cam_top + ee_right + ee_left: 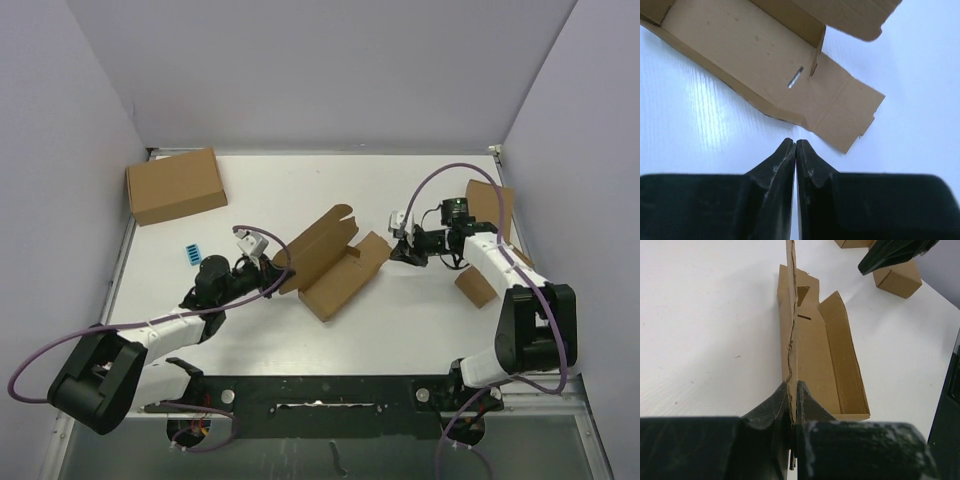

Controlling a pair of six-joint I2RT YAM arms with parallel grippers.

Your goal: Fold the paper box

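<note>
At mid-table, the box (338, 268) lies half-folded, its trough open upward and its lid panel standing up along one long side. Your left claw (792, 402) is clamped tight on that panel's thin edge. I read that as an anchor: it holds the wall upright and stops the box sliding while the other arm works. Your right claw (796, 150) hovers just beside the end flap (845, 112), which lies flat on the table. Its fingers are pressed together with nothing between them. A closed tip makes a good pusher, so I judge it's set to nudge that flap up and in. Off to the sides sit a carton (175, 185), a small blue item (191, 252) and a small closed box (476, 288), all well apart from the work. No print, label or brand shows anywhere; the cardboard is plain brown.
</note>
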